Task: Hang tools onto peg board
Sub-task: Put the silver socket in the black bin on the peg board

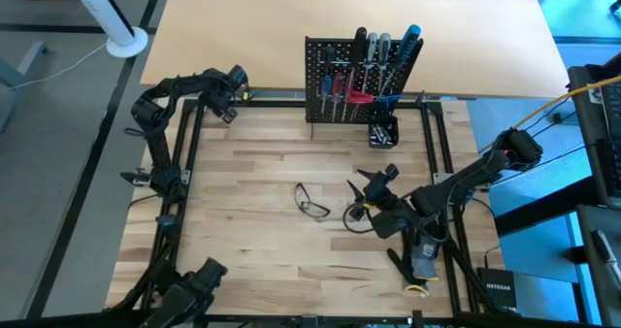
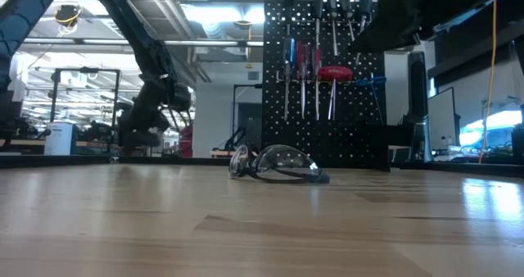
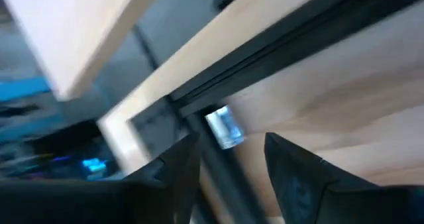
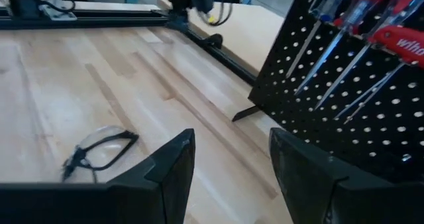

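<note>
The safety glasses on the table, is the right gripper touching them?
Apart. The high view shows bare wood between the safety glasses and the open right gripper; the right wrist view shows the glasses lying beyond its fingers, nothing between them.

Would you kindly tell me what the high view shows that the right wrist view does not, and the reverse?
Only the high view shows the small black cup beside the board's foot, and the whole right arm.

Only the right wrist view shows the right gripper close up, jaws open and empty.

Both show the black perforated peg board hung with red- and blue-handled screwdrivers, the clear safety glasses and the pale wooden table.
</note>
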